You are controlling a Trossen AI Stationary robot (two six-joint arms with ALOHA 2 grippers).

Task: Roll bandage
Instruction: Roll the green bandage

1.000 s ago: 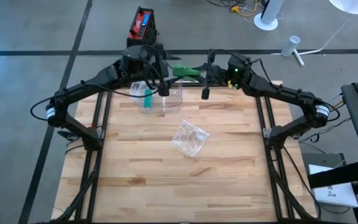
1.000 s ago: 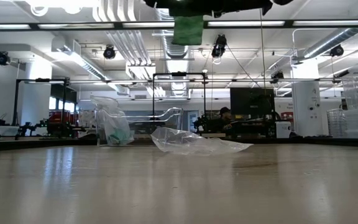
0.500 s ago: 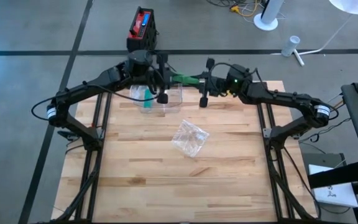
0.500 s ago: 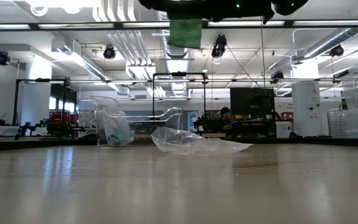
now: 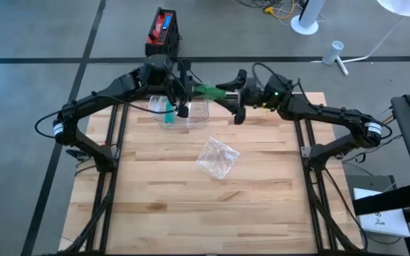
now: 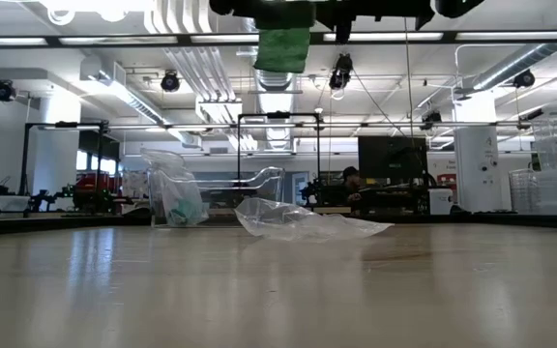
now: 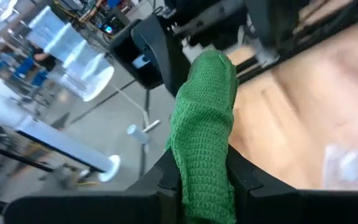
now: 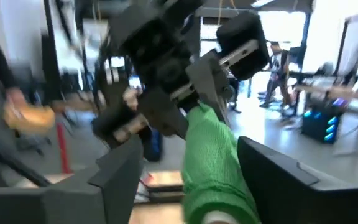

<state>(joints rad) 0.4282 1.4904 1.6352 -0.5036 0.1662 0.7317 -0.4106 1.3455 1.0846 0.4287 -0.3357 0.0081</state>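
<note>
Left gripper pinching the green bandage near 12 o'clock; right gripper fingers spread wide around it. Could unroll or drop onto the table if that pinch slips mid-handoff.

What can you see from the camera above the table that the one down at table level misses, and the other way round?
Only the high view shows both arms meeting above the table's far edge, the left gripper shut on the green bandage and the right gripper open around its other end. Only the low view shows the room behind, with ceiling lights and a seated person. Both show the bandage, the crumpled plastic bag and the clear container.
</note>
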